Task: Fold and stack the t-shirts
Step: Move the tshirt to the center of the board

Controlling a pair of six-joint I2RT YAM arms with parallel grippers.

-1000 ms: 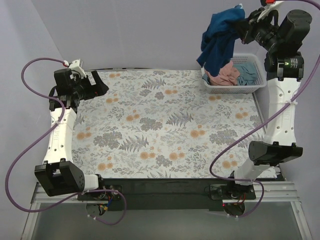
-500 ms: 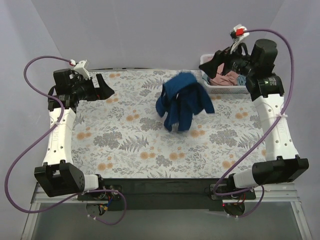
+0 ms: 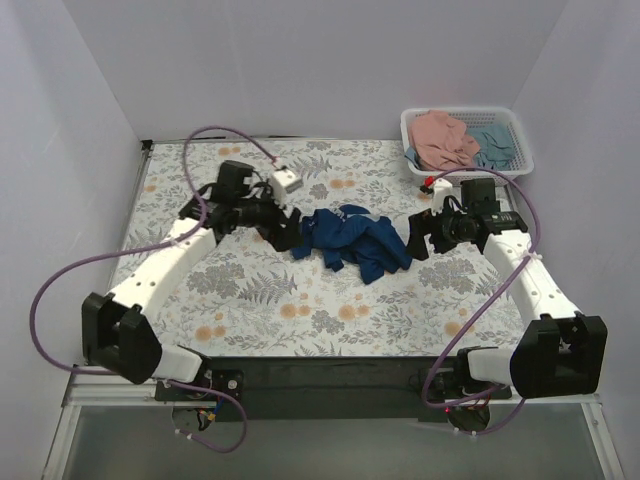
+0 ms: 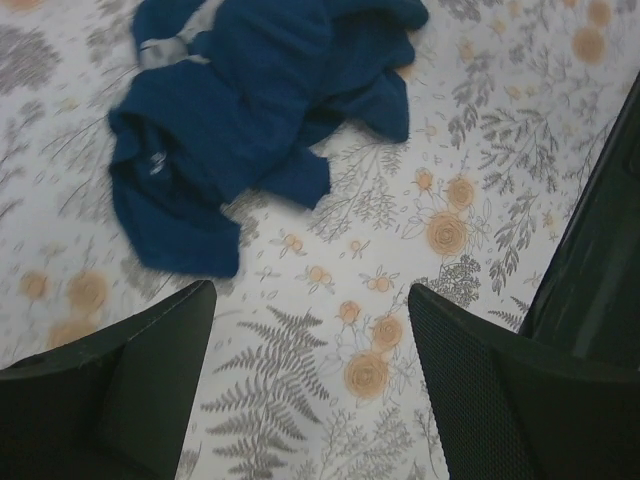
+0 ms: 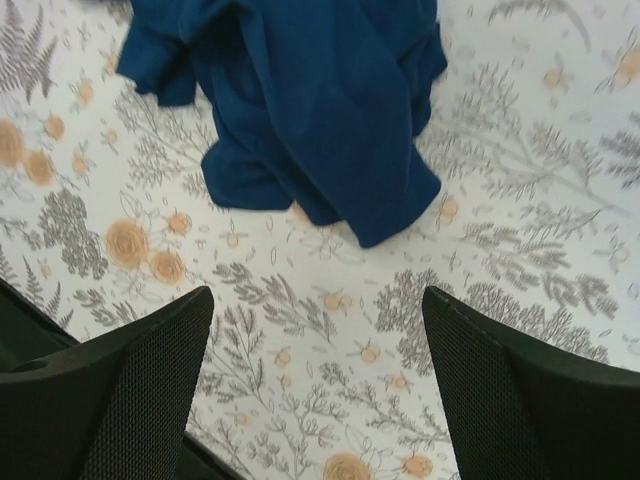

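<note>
With the navy t-shirt (image 3: 352, 238) lying crumpled mid-surface (image 3: 300, 310) between the left gripper (image 3: 283, 232) and the right gripper (image 3: 412, 238), both open and empty, pinch opposite outer edges, then draw them apart to flatten the cloth before folding.

navy t-shirt (image 3: 352, 238): soft matt cloth | table cover (image 3: 250, 300): matt floral print | basket (image 3: 519, 140): white plastic lattice

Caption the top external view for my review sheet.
Crumpled navy t-shirt lies on the floral table between the open left gripper and open right gripper.
</note>
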